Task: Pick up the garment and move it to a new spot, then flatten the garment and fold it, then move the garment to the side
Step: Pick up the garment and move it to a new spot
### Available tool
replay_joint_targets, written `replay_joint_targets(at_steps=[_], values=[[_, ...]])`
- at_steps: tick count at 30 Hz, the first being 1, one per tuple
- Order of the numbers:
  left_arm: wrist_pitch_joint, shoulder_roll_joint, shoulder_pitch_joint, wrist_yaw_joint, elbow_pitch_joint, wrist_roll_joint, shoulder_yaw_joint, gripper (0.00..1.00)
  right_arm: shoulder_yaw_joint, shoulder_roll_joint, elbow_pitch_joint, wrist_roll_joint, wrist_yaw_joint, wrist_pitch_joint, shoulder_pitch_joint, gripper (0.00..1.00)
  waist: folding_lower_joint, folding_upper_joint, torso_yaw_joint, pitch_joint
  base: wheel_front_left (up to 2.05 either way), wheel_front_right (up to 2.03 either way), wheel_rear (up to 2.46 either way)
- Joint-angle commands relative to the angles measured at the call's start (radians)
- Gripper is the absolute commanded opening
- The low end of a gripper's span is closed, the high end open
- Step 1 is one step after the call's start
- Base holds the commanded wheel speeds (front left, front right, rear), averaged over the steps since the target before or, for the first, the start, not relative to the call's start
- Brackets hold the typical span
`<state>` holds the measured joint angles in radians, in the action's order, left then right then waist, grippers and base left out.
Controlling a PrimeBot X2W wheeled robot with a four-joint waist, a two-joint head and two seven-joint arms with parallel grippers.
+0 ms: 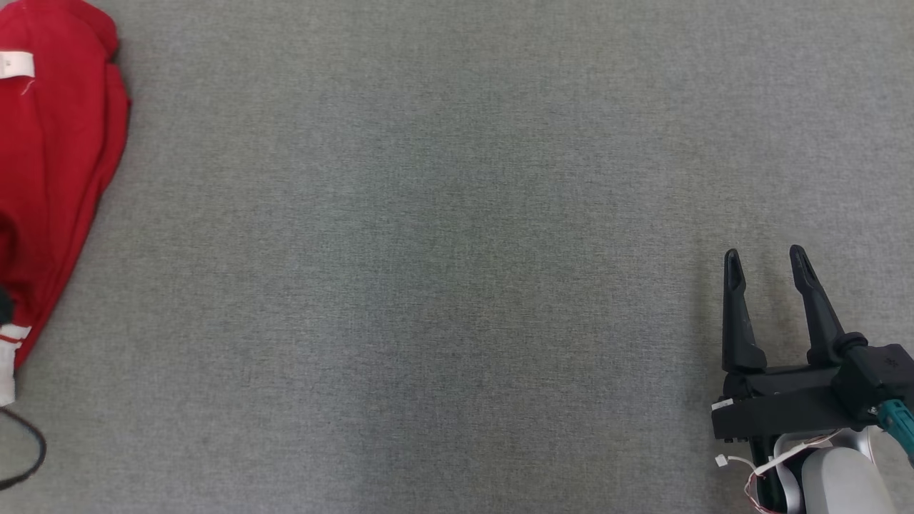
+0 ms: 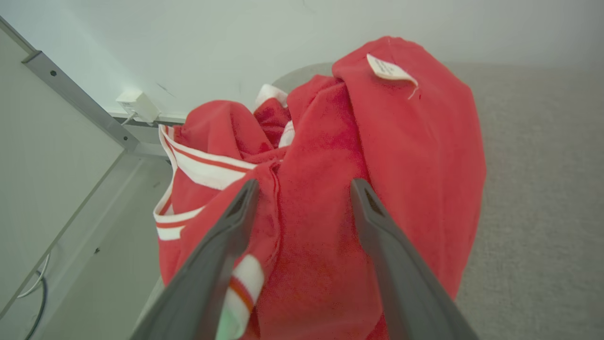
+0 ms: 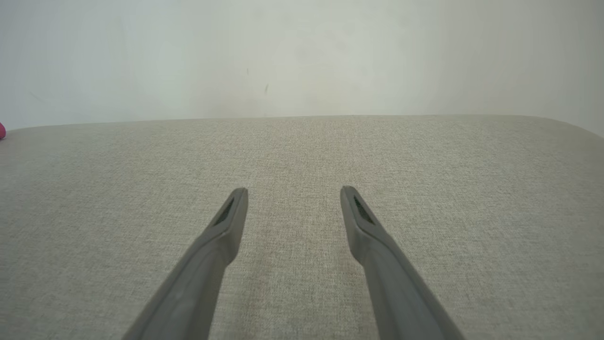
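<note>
Red cloth at the far left of the head view: the garment (image 1: 57, 178) lies bunched along the left edge of the grey woven surface (image 1: 457, 250). Its long axis runs near to far. The far end is broad and carries a white label (image 1: 16, 64). The near end tapers to a white-and-red striped trim (image 1: 11, 343), and a dark cable (image 1: 32, 457) loops just beyond it.

Over at the lower right, well apart from the cloth, the right gripper (image 1: 765, 255) sits with its two dark fingers spread and nothing between them, pointing up the view.

The left wrist view fills in what the head view cuts off. The left gripper (image 2: 306, 182) is open, with the fingers wide apart over the heaped garment (image 2: 415, 156) and a ridge of red cloth between them. Whether the tips touch the cloth can't be told. The label (image 2: 389, 69) sits at the top of the heap, and more striped trim (image 2: 207, 170) runs along the folds on the left. Behind stand a pale wall (image 2: 236, 38), a metal frame bar (image 2: 80, 101) and a small white box (image 2: 137, 105).

The right wrist view shows the right gripper (image 3: 294, 190) agape over bare surface (image 3: 424, 212), with a sliver of red at the left edge.
</note>
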<state>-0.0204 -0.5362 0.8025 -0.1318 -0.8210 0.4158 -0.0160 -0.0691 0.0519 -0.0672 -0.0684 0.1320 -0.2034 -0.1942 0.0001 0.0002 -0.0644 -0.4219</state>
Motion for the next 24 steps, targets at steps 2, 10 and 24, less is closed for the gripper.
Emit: replay_joint_targets(at_steps=[2, 10, 24], values=[[0.046, -0.022, -0.003, 0.003, -0.053, 0.038, -0.040, 1.00, 0.000, 0.000, 0.002, 0.001, -0.002, -0.007, -0.003, 1.00, -0.0001, -0.0002, 0.016, -0.006, 0.00, 0.00, 0.00], [0.130, -0.036, -0.015, 0.003, -0.133, 0.115, -0.122, 1.00, -0.005, -0.001, 0.002, 0.004, -0.002, -0.005, -0.003, 1.00, -0.0001, -0.0002, 0.024, -0.004, 0.00, 0.00, 0.00], [-0.079, -0.064, 0.055, 0.020, -0.184, 0.114, -0.184, 0.00, 0.002, -0.002, -0.014, -0.010, -0.002, -0.001, 0.007, 1.00, -0.0001, -0.0002, 0.006, 0.054, 0.00, 0.00, 0.00]])
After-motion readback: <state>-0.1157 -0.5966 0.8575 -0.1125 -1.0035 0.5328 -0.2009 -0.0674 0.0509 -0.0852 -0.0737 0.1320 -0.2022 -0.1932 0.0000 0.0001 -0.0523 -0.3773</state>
